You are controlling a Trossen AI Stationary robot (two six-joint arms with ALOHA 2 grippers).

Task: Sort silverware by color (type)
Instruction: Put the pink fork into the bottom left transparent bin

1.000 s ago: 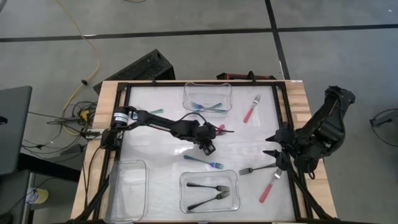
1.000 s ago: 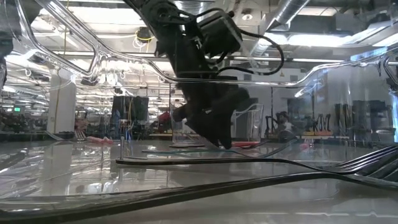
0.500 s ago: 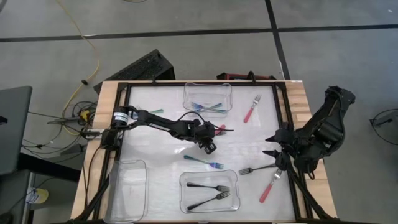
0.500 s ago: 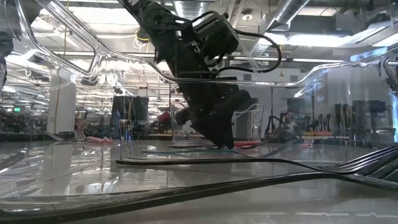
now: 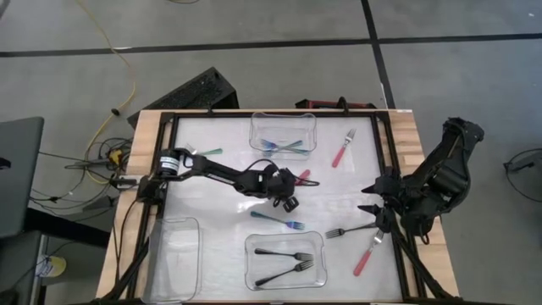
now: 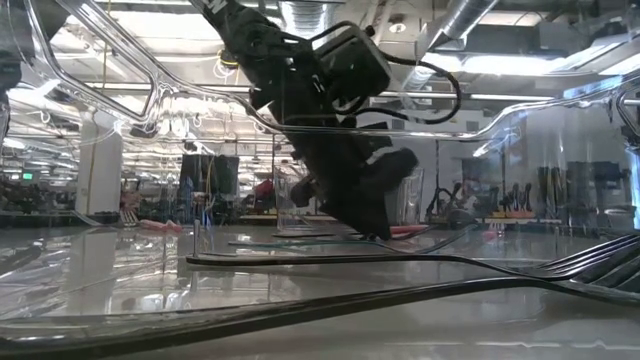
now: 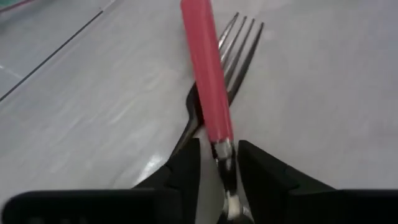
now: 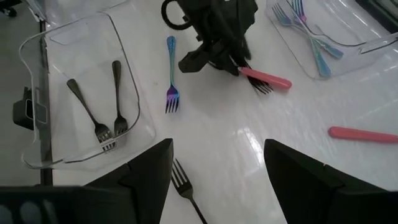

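My left gripper (image 5: 290,193) (image 7: 219,146) is low over the middle of the table, open only a narrow way. Its fingers stand on either side of the silver neck (image 7: 222,158) of a red-handled fork (image 5: 301,176) (image 8: 267,78). That fork lies crossed over a black fork (image 7: 239,56) (image 8: 261,88) on the table. My right gripper (image 5: 375,207) (image 8: 217,149) waits open near the table's right edge. Beside it lie another black fork (image 5: 351,230) and a red fork (image 5: 366,252). My left gripper comes slanting down from the table's left, its fingers lying along the red fork. The fork's neck (image 7: 225,168) sits close to one finger (image 7: 258,177), with a strip of table showing on the other side. I cannot tell whether it touches.
A far clear bin (image 5: 282,119) holds teal forks. A near bin (image 5: 285,239) holds two black forks. A third bin (image 5: 174,224) stands at the near left corner. A teal fork (image 5: 279,222) lies loose at the centre, and a red fork (image 5: 343,148) toward the far right.
My left gripper has moved down toward the table, closing in on the red fork. The right arm has kept still.
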